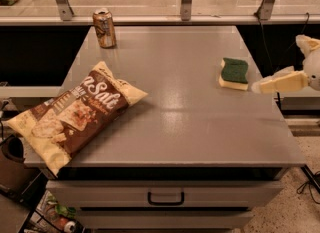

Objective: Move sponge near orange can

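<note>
At the right edge of the grey bench (190,127), the pincer (281,82) juts in from outside the view, pale and cream-coloured, its tip just beside the sponge (234,73) and apart from it; the arm behind it is mostly cut off, and the pincer is wide open. The sponge lies flat near the bench's right side, green face up, yellow foam showing along its near edge. The orange can (104,28) stands upright at the far left corner, well apart from the sponge; its markings are too blurred to read. A brown-and-cream snack bag (75,114) lies at the near left, its lower end overhanging the bench edge; its lettering is only partly legible. Below the benchtop sits a drawer (165,194) with a dark handle.
</note>
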